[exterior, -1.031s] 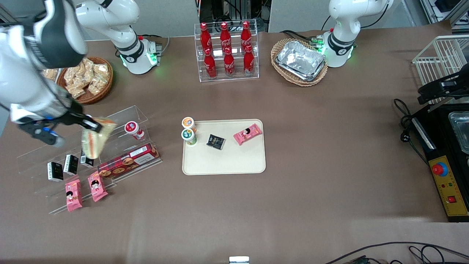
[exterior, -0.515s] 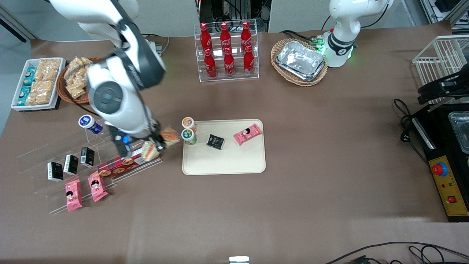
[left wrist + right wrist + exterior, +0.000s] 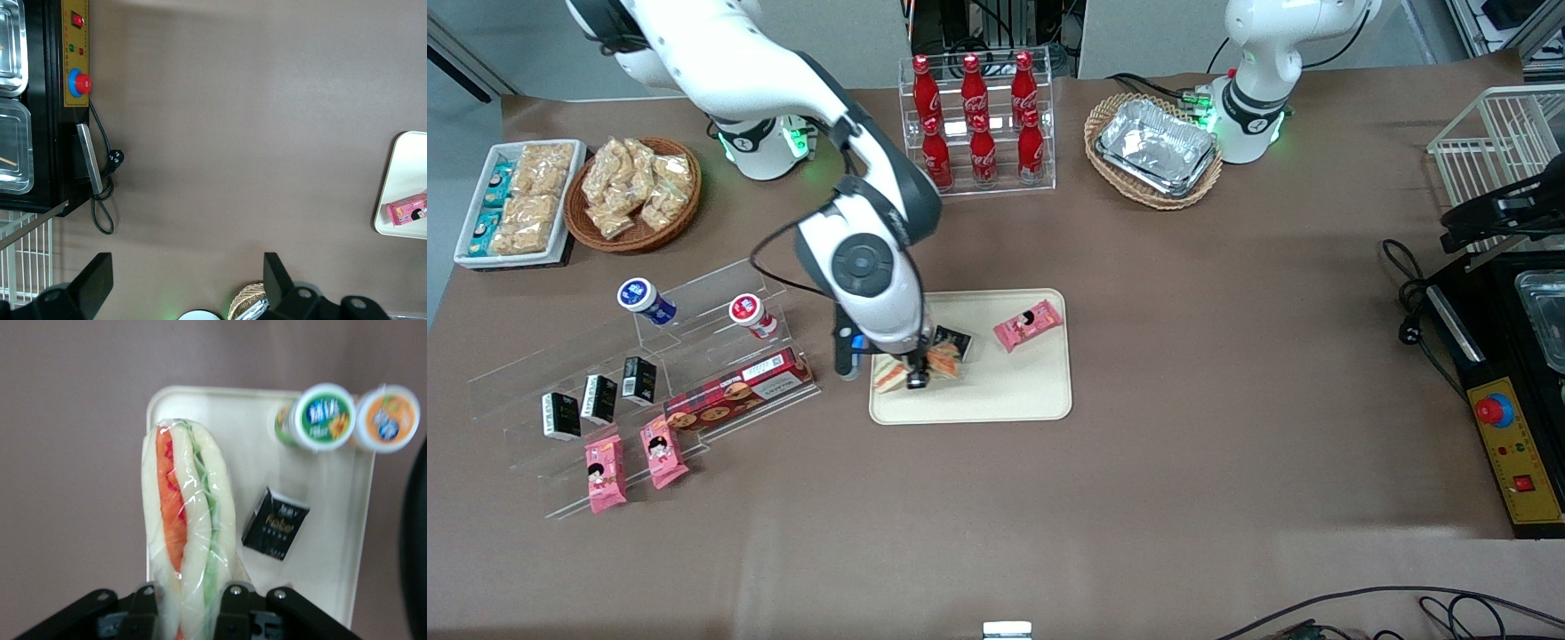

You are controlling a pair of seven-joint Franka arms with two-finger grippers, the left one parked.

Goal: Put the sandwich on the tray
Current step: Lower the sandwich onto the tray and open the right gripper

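My right gripper (image 3: 911, 373) hangs over the cream-beige tray (image 3: 1014, 396), above the half on the working arm's side. It is shut on the clear-wrapped sandwich (image 3: 938, 363), pale bread with orange and green filling. In the right wrist view the sandwich (image 3: 187, 520) runs lengthwise out from between the fingers (image 3: 230, 603) of the gripper (image 3: 188, 608), above the tray (image 3: 333, 540). The sandwich does not touch the tray.
On the tray lie a pink snack pack (image 3: 1029, 324), a black carton (image 3: 275, 523) and two capped cups (image 3: 323, 415), (image 3: 390, 418). A clear stepped rack (image 3: 694, 356) with cartons, cups, a biscuit box and pink packs stands toward the working arm's end. A cola bottle rack (image 3: 976, 124) and a foil-tray basket (image 3: 1154, 149) sit farther away.
The right arm has swung from the stepped rack over to the tray, carrying the sandwich with it. The cups on the tray are now hidden by the arm in the front view.
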